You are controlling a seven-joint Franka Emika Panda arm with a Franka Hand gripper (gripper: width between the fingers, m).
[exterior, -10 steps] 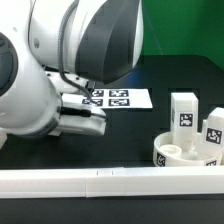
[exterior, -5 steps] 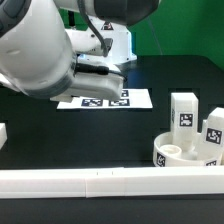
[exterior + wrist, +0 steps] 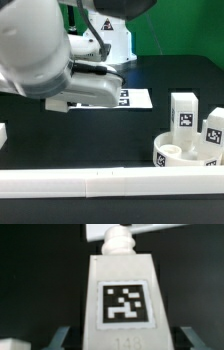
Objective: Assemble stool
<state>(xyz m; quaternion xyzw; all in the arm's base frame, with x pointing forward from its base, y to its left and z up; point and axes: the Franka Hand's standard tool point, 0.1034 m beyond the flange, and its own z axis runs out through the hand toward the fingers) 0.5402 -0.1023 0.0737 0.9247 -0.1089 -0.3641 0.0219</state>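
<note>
Aloft, the claw (image 3: 123, 337) clamps one leg (image 3: 122, 280); its arm (image 3: 40, 50) half-hides the marker board (image 3: 138, 100).

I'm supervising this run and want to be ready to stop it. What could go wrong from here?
1. The hand seems to grip the leg near one end only, so it might tilt or slip when its peg is pressed into a socket.
2. Two other legs stand crowded at the seat; the bulky arm could knock them over on approach.
</note>
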